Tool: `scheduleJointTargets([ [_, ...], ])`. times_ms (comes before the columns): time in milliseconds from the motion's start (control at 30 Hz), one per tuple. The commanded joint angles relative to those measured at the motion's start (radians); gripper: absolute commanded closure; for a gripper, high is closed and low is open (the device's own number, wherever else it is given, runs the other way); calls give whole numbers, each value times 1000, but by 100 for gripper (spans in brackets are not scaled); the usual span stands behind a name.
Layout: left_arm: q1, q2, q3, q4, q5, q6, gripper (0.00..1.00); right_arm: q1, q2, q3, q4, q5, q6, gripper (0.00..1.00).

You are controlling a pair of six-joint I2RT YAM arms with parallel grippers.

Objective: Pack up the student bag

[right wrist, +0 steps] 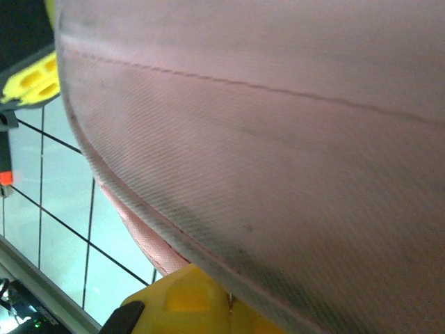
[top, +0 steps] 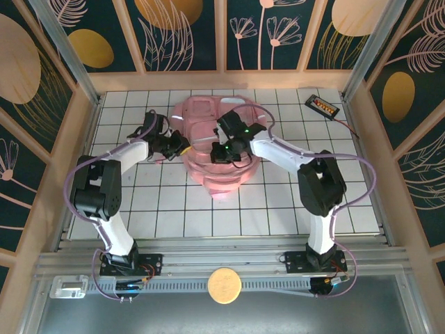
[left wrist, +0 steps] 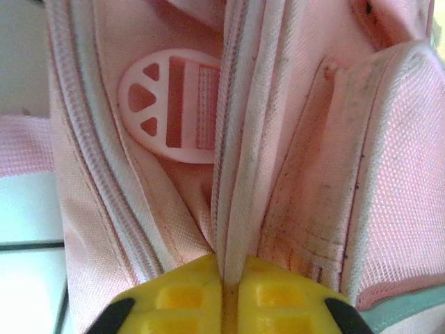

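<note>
Item: student bag (top: 208, 118), pale pink, lying upper middle of frame on the white-tiled table (top: 292, 202).
left gripper (left wrist: 226, 296) narrow, pinching the bag's white zip trim at its left side; right gripper (right wrist: 229, 306) closed tight, seemingly on a fabric fold over the bag's middle.

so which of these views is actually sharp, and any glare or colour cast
top external: sharp and evenly lit, though the student bag looks slightly washed out; left wrist: bag weave crisp mid-frame, the left tool at the bottom edge soft; right wrist: fabric so close it softens toward the top, tiles tinted bluish
</note>
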Motion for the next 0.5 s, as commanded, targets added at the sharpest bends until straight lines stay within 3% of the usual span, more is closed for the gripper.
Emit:
scheduleJointTargets([
  [0,13,-13,41,-29,-26,56,68,24,29,67,-45,-64,25,100],
  [167,15,-144,-79,20,-30,-16,46,-1,29,60,-35,-68,41,100],
  [467,11,-349,-367,328,35,-362,45,-19,35,82,-26,-95,41,100],
])
